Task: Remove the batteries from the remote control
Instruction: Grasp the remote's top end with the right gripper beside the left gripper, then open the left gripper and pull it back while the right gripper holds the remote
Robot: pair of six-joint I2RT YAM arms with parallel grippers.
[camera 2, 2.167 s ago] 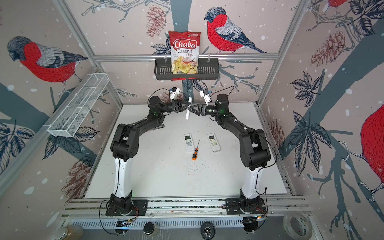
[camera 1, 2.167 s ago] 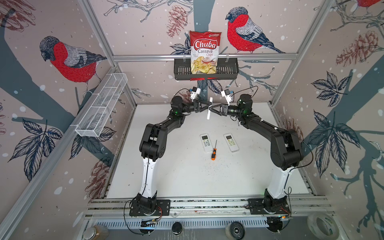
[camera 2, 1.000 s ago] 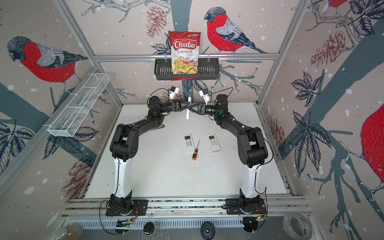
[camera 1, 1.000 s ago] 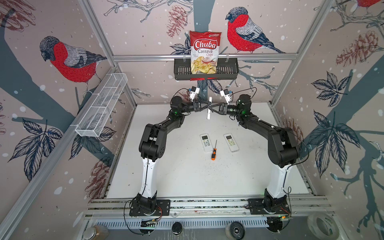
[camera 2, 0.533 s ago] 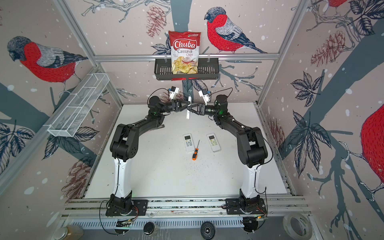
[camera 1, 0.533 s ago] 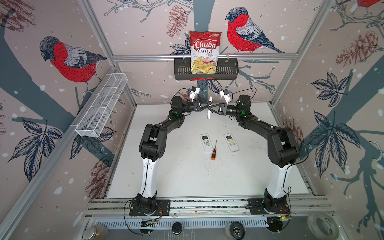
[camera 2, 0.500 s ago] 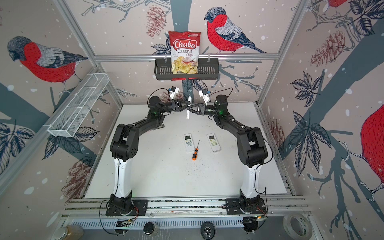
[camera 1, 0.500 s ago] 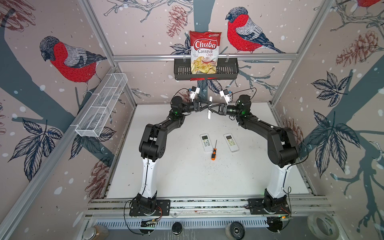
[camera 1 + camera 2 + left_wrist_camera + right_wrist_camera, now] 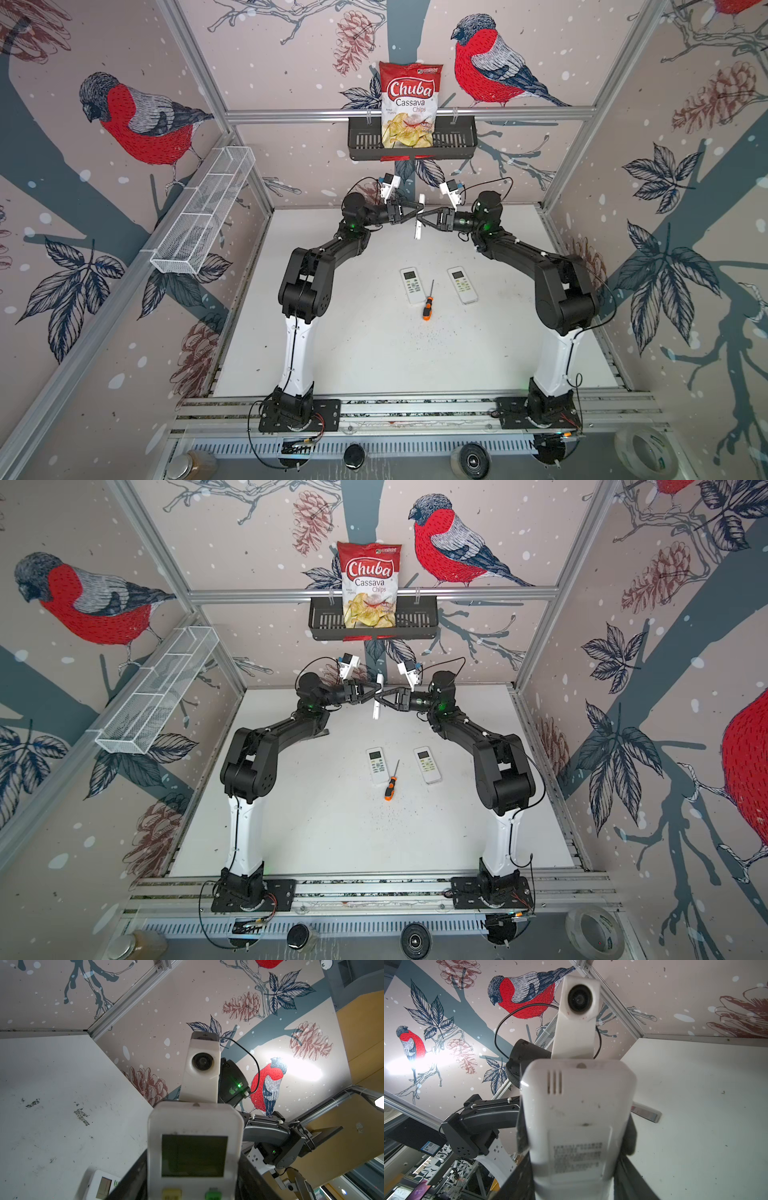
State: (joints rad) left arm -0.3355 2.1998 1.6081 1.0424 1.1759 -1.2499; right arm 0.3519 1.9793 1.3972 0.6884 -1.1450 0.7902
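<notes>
The right gripper (image 9: 419, 219) is clamped on the side edges of the remote control (image 9: 577, 1105), held upright directly between it and the left gripper (image 9: 418, 209), whose fingers (image 9: 133, 1178) flank the same body, contact indeterminate; the battery cover (image 9: 579, 1147) facing the right gripper is fitted, batteries concealed.

— What else is on your bench (image 9: 374, 353)?
— A screwdriver (image 9: 428, 301) lies mid-bench. At the back edge, a chips bag (image 9: 409, 104) stands in a black basket (image 9: 455, 139); along the left edge hangs a wire basket (image 9: 203, 212).
</notes>
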